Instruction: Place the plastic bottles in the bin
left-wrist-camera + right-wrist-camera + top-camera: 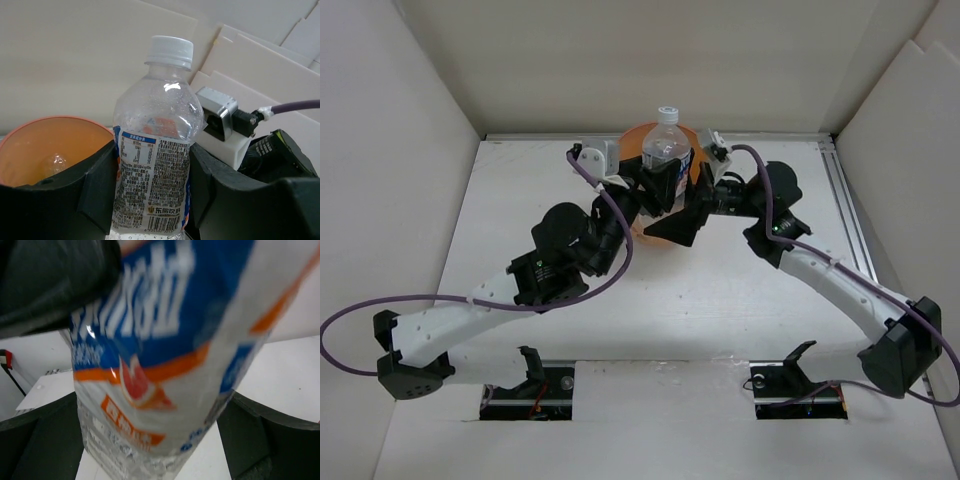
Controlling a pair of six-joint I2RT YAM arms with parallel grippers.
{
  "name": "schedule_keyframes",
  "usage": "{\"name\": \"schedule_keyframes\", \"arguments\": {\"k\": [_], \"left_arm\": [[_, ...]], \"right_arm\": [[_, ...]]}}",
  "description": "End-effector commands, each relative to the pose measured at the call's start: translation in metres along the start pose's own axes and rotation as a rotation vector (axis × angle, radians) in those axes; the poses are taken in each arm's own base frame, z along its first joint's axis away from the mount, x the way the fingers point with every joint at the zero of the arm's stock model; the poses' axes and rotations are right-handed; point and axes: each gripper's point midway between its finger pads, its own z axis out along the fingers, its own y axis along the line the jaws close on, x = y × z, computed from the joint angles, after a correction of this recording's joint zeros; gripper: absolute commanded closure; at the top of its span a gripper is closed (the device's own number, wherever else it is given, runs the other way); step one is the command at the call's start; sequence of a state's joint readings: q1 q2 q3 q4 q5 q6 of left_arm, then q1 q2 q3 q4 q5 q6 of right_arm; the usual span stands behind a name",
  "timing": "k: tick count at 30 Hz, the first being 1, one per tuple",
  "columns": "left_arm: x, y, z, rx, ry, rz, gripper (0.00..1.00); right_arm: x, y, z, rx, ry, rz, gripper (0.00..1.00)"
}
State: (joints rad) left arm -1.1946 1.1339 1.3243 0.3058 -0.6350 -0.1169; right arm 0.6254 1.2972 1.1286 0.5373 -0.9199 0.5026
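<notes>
One clear bottle [665, 145] with a white cap and a blue and orange label is held upright over the orange bin [632, 138], which is set at the far middle of the white desk [720, 320]. The bottle is clamped around the middle of its body by the left pincer [152, 200], whose black fingers [95, 190] are pressed against the label on both sides. From the other side the same bottle is flanked by the right pincer [150, 440]. Its fingers [45, 435] are seen just beside the plastic, but whether they are pressed on it cannot be told. Both arms are bent inward, with the wrists close together above the bin. In the left wrist view the bin's open mouth is seen behind the left finger, and a pale, clear shape is glimpsed inside it, too blurred to be named.
</notes>
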Motion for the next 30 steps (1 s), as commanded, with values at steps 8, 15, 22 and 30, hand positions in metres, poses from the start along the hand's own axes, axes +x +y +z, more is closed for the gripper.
{"name": "schedule_keyframes", "arguments": {"k": [8, 15, 22, 30], "left_arm": [[0.016, -0.014, -0.006, 0.066, 0.032, -0.054, 0.71], [-0.004, -0.006, -0.009, 0.025, 0.01, -0.074, 0.0], [-0.01, 0.037, -0.032, -0.162, 0.049, -0.083, 0.0], [0.008, 0.073, -0.068, -0.226, 0.126, -0.095, 0.0]], "right_arm": [[-0.051, -0.001, 0.011, 0.01, -0.128, -0.13, 0.82], [-0.048, -0.053, 0.005, 0.137, -0.098, -0.12, 0.99], [-0.066, -0.14, -0.013, 0.309, -0.082, -0.137, 0.95], [-0.056, -0.241, -0.029, 0.442, -0.039, -0.081, 0.2]]}}
